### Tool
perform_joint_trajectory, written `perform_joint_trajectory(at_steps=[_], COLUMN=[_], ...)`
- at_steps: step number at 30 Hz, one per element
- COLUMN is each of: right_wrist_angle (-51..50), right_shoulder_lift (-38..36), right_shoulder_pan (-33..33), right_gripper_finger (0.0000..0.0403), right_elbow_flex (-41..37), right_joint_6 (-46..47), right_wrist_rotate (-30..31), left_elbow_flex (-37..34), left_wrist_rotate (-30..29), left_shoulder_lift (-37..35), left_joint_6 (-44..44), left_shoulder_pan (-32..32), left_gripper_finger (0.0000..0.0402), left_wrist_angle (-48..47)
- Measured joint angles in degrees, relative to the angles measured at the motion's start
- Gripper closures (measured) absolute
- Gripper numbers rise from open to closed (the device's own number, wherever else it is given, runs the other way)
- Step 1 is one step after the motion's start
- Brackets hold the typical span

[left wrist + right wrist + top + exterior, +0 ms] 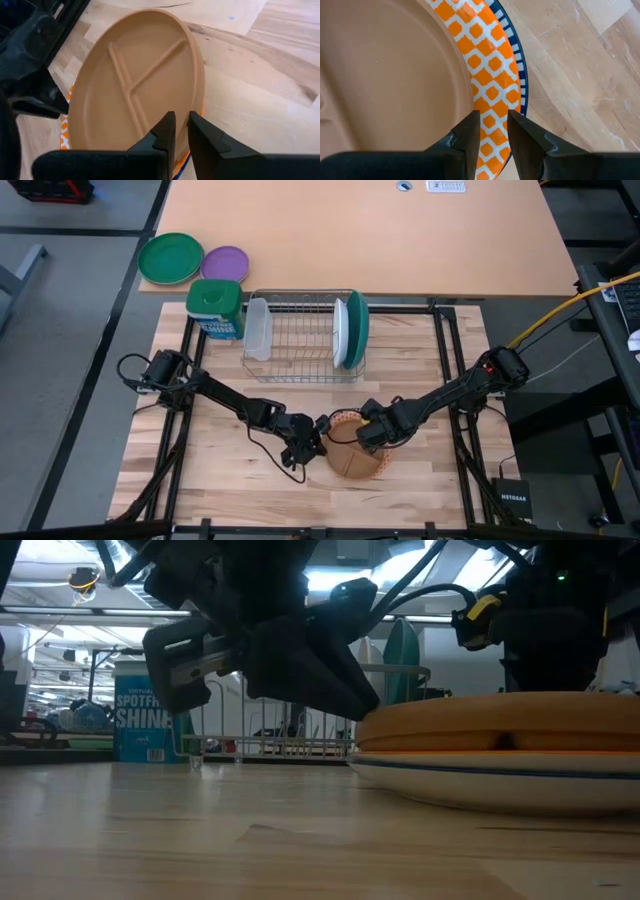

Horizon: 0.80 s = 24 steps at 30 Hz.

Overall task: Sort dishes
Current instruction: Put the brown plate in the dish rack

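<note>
The brown divided plate [356, 460] lies flat on the orange patterned plate [490, 75] on the table's near middle. My left gripper [181, 125] stands at the brown plate's left rim with a narrow gap between its fingers. One finger is over the plate's inside and the other is over its rim. My right gripper [492, 122] points down, open, over the orange plate's patterned border, just outside the brown plate's [395, 75] edge. The white plate [342, 330] and the teal plate [358, 328] stand upright on edge in the wire rack [300, 335]. My left gripper comes slanting down from the table's left at the brown plate's rim [196, 95], with the rim between its fingers; whether they touch it I cannot tell. My right gripper's fingertips [470, 122] stand from above over the orange plate's border; touching or not, I cannot tell.
A clear container [258, 330] sits at the rack's left end, and a green-lidded tub [217, 308] stands beside it. A bright green plate [170, 258] and a purple plate [225, 262] lie on the far desk. Black frame rails [445, 360] border the wooden board.
</note>
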Motion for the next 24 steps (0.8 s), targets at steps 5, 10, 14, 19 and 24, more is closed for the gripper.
perform_joint_trajectory(at_steps=[5, 10, 14, 19, 24], right_wrist_angle=[-0.04, 0.67, 2.71, 4.32, 4.72], right_shoulder_lift=[0.00, 0.00, -0.01, 0.00, 0.00], right_shoulder_pan=[0.00, 0.00, 0.04, 0.04, 0.04], right_gripper_finger=[0.0299, 0.0299, 0.0299, 0.0299, 0.0299], right_elbow_flex=[0.00, 0.00, 0.00, 0.00, -0.02], right_joint_6=[0.11, 0.17, 0.17, 0.17, 0.04], right_wrist_rotate=[-0.08, -0.46, -1.08, -1.44, -1.50], left_elbow_flex=[0.00, -0.02, -0.02, -0.02, -0.04], left_wrist_rotate=[-1.25, -1.61, -1.55, -1.02, -0.78], left_shoulder_lift=[0.00, 0.07, 0.07, 0.07, 0.07], left_joint_6=[-3.10, -1.50, 1.39, 4.59, 7.94], left_shoulder_pan=[0.00, -0.30, -0.81, -0.81, -0.83], left_gripper_finger=[0.0323, 0.0273, 0.0256, 0.0263, 0.0296], left_wrist_angle=[-0.55, -1.97, -2.34, -2.46, -2.51])
